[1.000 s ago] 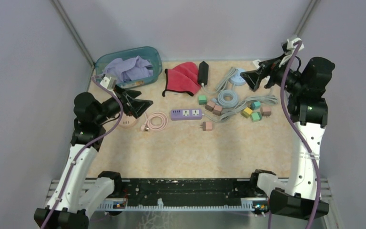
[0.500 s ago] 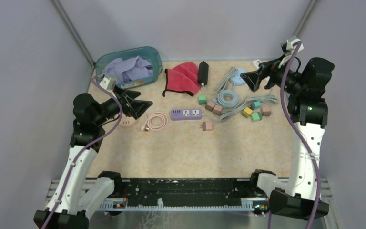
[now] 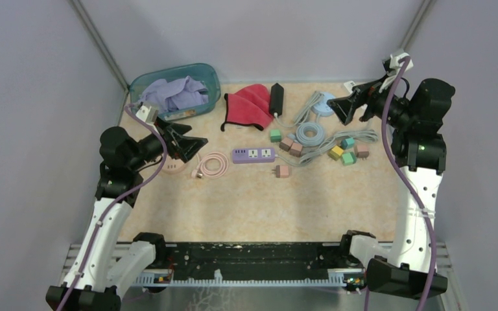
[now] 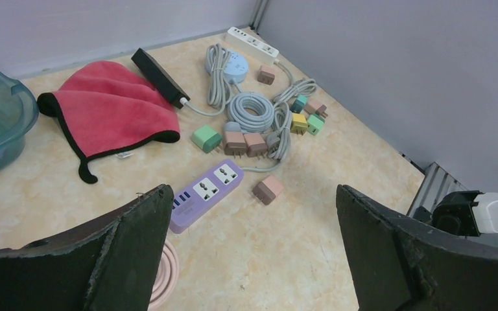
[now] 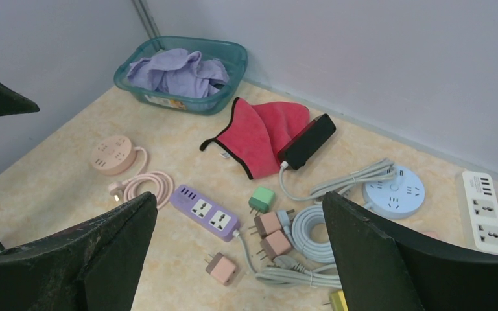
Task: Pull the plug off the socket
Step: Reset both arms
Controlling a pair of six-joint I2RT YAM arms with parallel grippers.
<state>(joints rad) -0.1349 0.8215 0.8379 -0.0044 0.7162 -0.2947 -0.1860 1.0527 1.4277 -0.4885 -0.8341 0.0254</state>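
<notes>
A purple power strip [image 3: 253,155] lies mid-table, and both of its large sockets [image 5: 206,212] show empty. A pink plug adapter [image 3: 282,171] lies loose on the table just to its right, prongs towards the strip but apart from it [image 4: 269,189]. My left gripper [image 3: 191,142] hovers open to the left of the strip, above a pink cable coil, with nothing between its fingers [image 4: 251,194]. My right gripper [image 3: 339,110] hangs open high at the back right, also holding nothing [image 5: 240,197].
A teal basin [image 3: 211,74] with purple cloth stands back left. Behind the strip lie a red cloth [image 3: 249,103] and a black strip [image 3: 276,98]. A blue round socket [image 3: 324,103], grey cable coil [image 3: 310,134], coloured adapters [image 3: 340,152] and a white strip [image 5: 483,210] sit right.
</notes>
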